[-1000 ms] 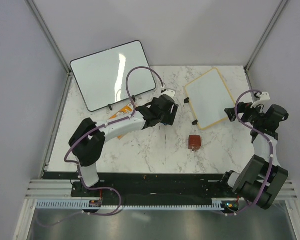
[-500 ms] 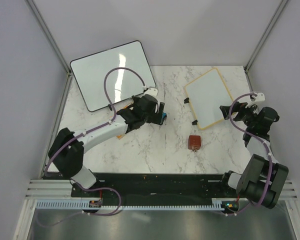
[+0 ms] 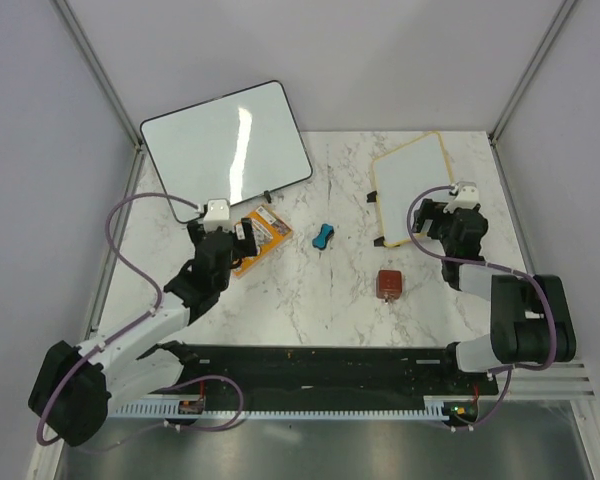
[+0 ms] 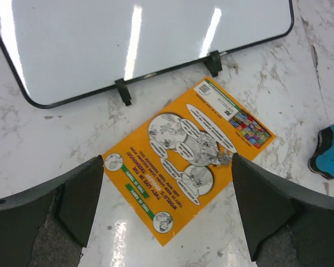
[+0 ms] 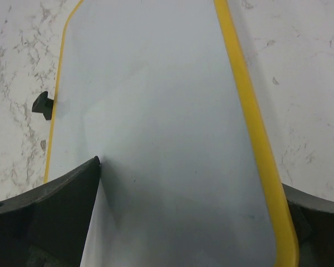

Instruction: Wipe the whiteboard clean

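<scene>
Risk: your right hand (image 5: 189,183), spread wide and empty, has its fingers astride the whiteboard's right edge; pushing on could shove it. Left hand (image 4: 167,172) is wide and empty too.

**Right wrist view:** the whiteboard (image 5: 156,111) is cut off at the top and bottom edges.
**Top view:** its near right part is hidden beneath the right arm (image 3: 458,240). The red-brown object (image 3: 389,284) is too small to identify.
**Left wrist view:** the black-framed board (image 4: 128,39) is cropped at the top and the blue object (image 4: 329,151) at the right. The print on the orange card (image 4: 189,156) is illegible.
</scene>
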Controlling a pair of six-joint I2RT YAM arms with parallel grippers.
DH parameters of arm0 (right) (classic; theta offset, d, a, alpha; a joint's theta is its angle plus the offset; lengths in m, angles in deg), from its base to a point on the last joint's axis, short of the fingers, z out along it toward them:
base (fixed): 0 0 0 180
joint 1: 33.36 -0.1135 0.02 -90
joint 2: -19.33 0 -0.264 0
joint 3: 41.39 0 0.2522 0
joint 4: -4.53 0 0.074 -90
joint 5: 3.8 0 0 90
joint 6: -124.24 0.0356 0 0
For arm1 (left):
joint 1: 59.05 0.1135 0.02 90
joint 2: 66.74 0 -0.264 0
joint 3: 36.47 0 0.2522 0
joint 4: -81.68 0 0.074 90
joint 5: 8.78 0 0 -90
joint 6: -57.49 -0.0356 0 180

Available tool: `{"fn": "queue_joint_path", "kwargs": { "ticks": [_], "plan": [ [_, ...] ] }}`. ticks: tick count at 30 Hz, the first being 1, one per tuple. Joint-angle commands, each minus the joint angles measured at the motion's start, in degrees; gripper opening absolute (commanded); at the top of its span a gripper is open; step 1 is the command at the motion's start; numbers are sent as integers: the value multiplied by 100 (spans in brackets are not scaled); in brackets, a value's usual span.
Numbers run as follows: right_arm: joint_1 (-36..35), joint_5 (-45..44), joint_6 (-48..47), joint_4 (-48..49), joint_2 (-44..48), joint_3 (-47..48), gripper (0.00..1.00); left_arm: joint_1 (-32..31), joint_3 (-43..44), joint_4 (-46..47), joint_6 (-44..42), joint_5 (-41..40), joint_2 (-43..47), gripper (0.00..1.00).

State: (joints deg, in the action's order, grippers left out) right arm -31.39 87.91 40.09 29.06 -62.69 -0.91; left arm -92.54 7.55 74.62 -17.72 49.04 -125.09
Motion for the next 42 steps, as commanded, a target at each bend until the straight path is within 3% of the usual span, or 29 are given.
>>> {"fn": "queue_joint_path", "kwargs": {
  "ticks": [1,3,8,15,19,25,30,35,39,42],
  "plan": [
    [-426,-1356,-126,477,-481,35,98,168,-774,2236,-1222,-710,491,100],
    [-636,-1560,-347,714,-683,9,98,185,-1328,3396,-1983,-815,378,100],
    [-769,-1745,-453,742,-658,0,98,387,-1838,4994,-2129,-1929,-615,100],
    [-804,-1736,-505,1032,-543,-220,98,563,-2024,7545,-2900,-2240,-2320,100],
    [-831,-1780,-514,1032,-552,-220,98,590,-1796,7417,-3166,-1924,-2603,100],
    [-848,-1806,-532,1023,-561,-202,98,932,-1927,7450,-3088,-781,-2725,100],
    [-839,-1798,-523,1032,-561,-202,99,994,-1875,7583,-3025,-1132,-2866,100],
    [-848,-1789,-532,1023,-561,-202,98,985,-1515,7154,-2964,-1745,-3007,100],
    [-848,-1789,-523,1023,-561,-202,98,994,-1146,6591,-2920,-1896,-3112,100],
    [-848,-1789,-532,1015,-561,-193,98,994,-1206,6747,-2955,-1897,-3113,100]
  ]
}}
